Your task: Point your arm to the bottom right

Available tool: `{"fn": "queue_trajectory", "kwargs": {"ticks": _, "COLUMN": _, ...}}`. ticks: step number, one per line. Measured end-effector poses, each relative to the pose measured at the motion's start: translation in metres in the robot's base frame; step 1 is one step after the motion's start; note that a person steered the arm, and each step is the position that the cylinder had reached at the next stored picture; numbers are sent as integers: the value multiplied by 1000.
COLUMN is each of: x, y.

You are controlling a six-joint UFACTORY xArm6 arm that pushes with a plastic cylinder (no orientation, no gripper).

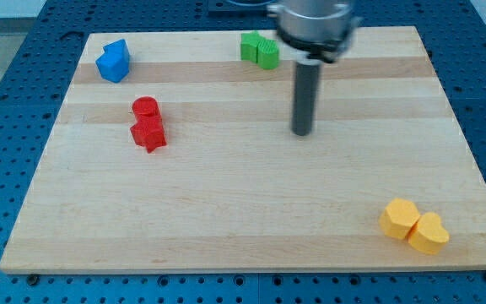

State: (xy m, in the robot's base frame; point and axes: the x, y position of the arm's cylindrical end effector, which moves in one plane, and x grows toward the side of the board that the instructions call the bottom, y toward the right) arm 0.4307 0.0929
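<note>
Tip [301,133] mid-board, apparently touching no block.

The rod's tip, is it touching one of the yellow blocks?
No, my tip stands on bare board near the middle, far up and left of the yellow blocks at the view's bottom right.

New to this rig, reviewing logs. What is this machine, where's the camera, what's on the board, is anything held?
It is a robot arm ending in a straight dark rod, with no jaws, so nothing is held. It only pushes blocks with my tip, now on bare wood near the board's middle, touching no block. There is one camera view, looking down at a wooden board. On it: blue blocks at the view's top left, green blocks at the top, red blocks at the left, yellow blocks at the bottom right.
</note>
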Motion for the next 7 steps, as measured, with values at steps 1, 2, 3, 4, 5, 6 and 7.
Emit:
{"fn": "queue_trajectory", "kwargs": {"ticks": 1, "x": 10, "y": 24}}
{"fn": "queue_trajectory", "kwargs": {"ticks": 2, "x": 47, "y": 38}}
{"fn": "queue_trajectory", "kwargs": {"ticks": 3, "x": 78, "y": 50}}
{"fn": "queue_trajectory", "kwargs": {"ticks": 4, "x": 77, "y": 50}}
{"fn": "queue_trajectory", "kwargs": {"ticks": 5, "x": 88, "y": 74}}
{"fn": "queue_trajectory", "kwargs": {"ticks": 6, "x": 87, "y": 77}}
{"fn": "queue_trajectory", "kwargs": {"ticks": 7, "x": 87, "y": 78}}
